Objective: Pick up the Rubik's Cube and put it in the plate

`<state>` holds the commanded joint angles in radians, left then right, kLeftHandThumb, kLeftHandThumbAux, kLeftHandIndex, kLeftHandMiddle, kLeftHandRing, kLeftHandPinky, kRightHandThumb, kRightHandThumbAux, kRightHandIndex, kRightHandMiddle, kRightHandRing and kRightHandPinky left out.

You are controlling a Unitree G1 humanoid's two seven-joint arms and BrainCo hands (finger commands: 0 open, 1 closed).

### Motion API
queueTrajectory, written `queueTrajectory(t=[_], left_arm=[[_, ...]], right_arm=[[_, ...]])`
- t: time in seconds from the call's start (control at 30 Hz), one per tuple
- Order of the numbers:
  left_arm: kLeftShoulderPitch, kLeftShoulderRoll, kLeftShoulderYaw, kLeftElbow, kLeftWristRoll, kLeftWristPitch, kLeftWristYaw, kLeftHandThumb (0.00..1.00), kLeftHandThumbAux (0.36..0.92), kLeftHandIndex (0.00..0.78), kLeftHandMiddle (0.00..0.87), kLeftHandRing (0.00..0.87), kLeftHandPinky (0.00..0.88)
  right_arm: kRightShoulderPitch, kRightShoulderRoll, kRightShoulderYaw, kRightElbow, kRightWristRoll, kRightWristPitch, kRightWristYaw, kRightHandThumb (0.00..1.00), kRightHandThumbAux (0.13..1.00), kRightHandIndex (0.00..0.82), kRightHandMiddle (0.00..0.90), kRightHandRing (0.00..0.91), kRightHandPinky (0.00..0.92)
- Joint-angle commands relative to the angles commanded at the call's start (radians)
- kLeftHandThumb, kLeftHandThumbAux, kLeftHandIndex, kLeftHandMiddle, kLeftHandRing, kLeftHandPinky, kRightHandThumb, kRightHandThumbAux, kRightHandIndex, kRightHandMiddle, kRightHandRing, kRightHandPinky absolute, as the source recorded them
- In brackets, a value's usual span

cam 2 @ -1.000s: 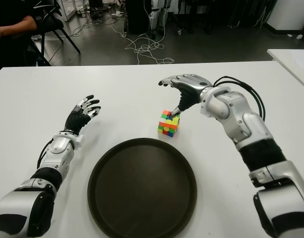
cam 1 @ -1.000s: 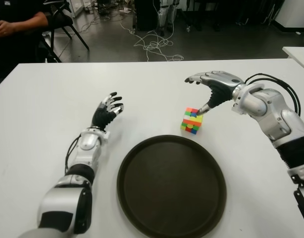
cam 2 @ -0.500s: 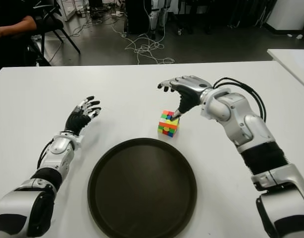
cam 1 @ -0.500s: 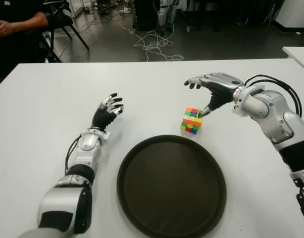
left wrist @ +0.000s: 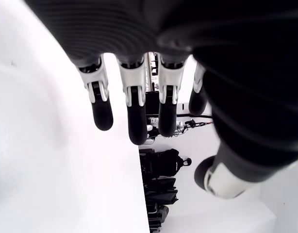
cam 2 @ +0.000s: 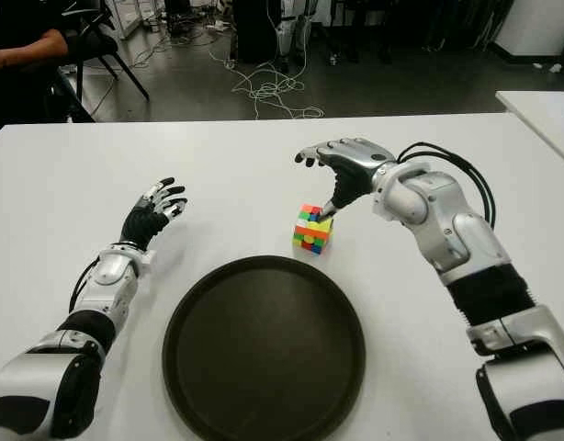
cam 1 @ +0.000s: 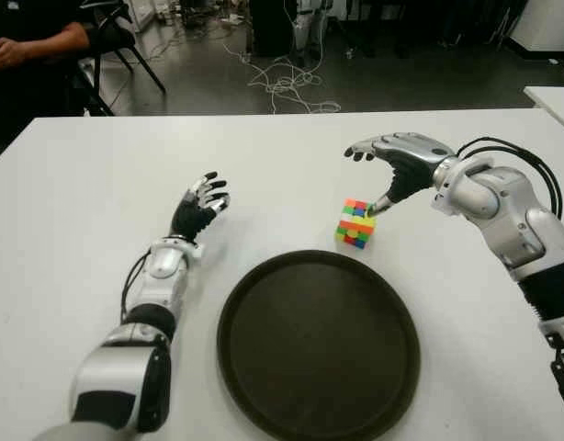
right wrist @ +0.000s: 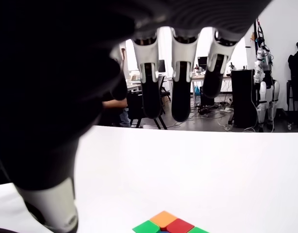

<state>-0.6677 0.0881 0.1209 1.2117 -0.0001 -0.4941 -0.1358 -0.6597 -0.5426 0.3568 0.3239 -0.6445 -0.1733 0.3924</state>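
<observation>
The Rubik's Cube point(cam 1: 355, 223) stands on the white table point(cam 1: 80, 184), just beyond the far right rim of the round dark plate point(cam 1: 319, 344). My right hand point(cam 1: 385, 165) hovers over the cube with its fingers spread and its thumb tip point(cam 1: 373, 206) at the cube's top right corner. In the right wrist view the fingers point(right wrist: 180, 73) hang open above the cube's top face point(right wrist: 164, 225). Left of the plate, my left hand point(cam 1: 200, 205) shows open with nothing in it.
A seated person point(cam 1: 29, 46) is beyond the table's far left corner, beside a chair point(cam 1: 117, 41). Cables point(cam 1: 287, 87) lie on the floor behind the table. Another white table edge point(cam 1: 553, 96) shows at the far right.
My right hand has shifted slightly over the cube, its thumb staying near the cube's top corner. The cube, the plate and my left hand have not moved.
</observation>
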Motion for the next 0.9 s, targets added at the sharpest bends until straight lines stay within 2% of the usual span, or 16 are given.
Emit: queueTrajectory(t=[0.27, 0.63, 0.9], left_arm=[[0.001, -0.005, 0.003, -0.004, -0.004, -0.002, -0.005, 0.225, 0.733, 0.101, 0.197, 0.2, 0.177], [-0.002, -0.007, 0.007, -0.001, -0.007, 0.008, -0.003, 0.228, 0.734, 0.102, 0.199, 0.201, 0.179], [-0.002, -0.006, 0.006, -0.001, -0.004, 0.008, -0.001, 0.215, 0.731, 0.1, 0.192, 0.197, 0.179]], right_arm=[[-0.045, 0.024, 0.025, 0.132, -0.018, -0.029, -0.041, 0.0, 0.773, 0.197, 0.238, 0.241, 0.203], [-0.077, 0.035, 0.049, 0.182, -0.046, 0.016, -0.034, 0.0, 0.775, 0.15, 0.176, 0.188, 0.175], [-0.084, 0.04, 0.058, 0.183, -0.059, 0.043, -0.035, 0.0, 0.797, 0.091, 0.109, 0.117, 0.107]])
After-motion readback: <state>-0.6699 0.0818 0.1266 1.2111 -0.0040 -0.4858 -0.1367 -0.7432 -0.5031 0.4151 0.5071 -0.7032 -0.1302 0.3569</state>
